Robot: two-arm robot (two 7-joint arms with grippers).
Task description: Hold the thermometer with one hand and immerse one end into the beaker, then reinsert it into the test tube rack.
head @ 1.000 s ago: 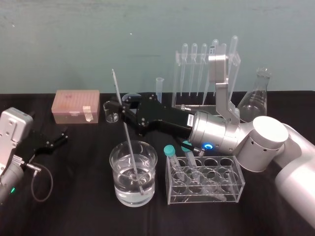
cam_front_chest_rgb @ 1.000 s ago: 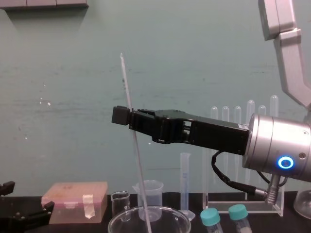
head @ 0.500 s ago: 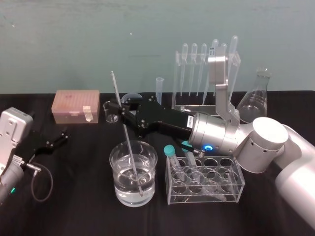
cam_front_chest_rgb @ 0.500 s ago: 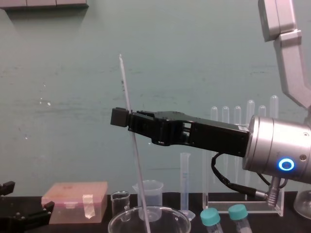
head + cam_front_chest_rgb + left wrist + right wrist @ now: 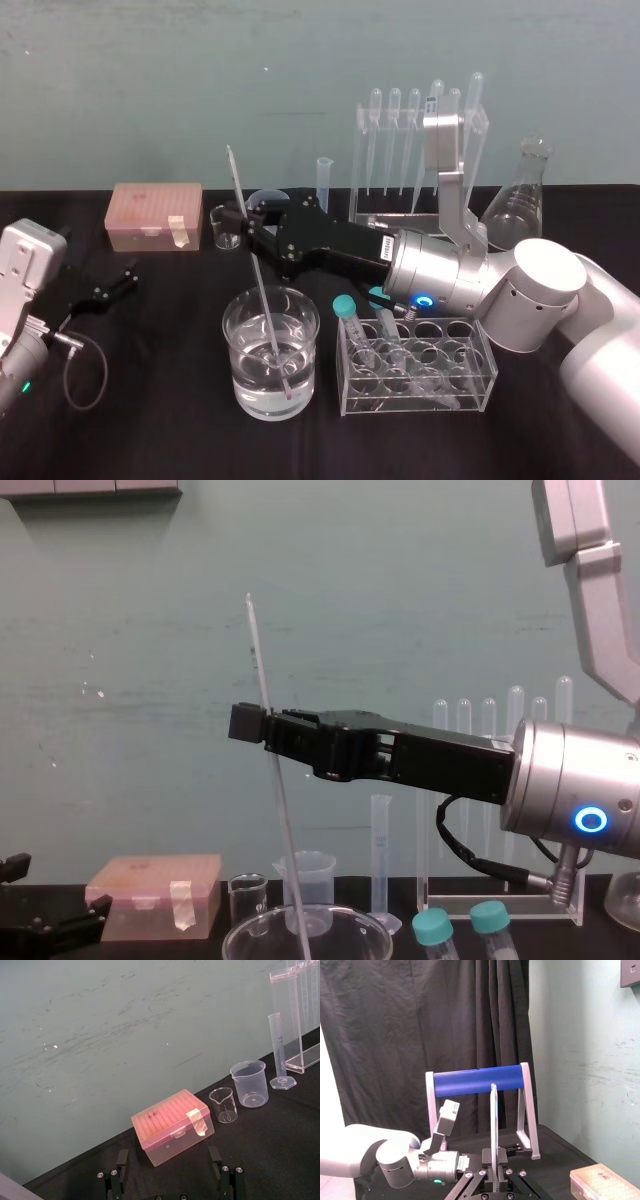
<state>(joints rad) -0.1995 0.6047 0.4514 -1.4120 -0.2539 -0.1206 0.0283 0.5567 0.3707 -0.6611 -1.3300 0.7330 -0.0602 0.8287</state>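
1. Two arms are in view. The right gripper (image 5: 247,219) reaches across from the right, above the table, and is clamped on the thermometer (image 5: 240,195) partway along its length.
2. From the chest, the thermometer stands nearly upright. Its top leans a little to the robot's left, and a long stretch rises above the fingers.
3. Its lower end is dipped in the water of the wide glass beaker (image 5: 237,345) at the front of the black table (image 5: 150,420). The rod runs down at a slant and reaches close to the beaker's bottom.
4. The pipette rack (image 5: 392,216), a tall clear frame, stands at the back of the table, well apart from the thermometer. Bulb-topped pipettes (image 5: 394,130) hang in it.
5. A low clear rack (image 5: 480,372) sits just to the right of the beaker and holds teal-capped tubes.
6. The left gripper (image 5: 169,1170) lies low at the table's left edge. Its two fingers are spread apart with nothing between them.
7. A pink box (image 5: 157,215) stands behind the left gripper, with a slim graduated cylinder (image 5: 324,180) further right.
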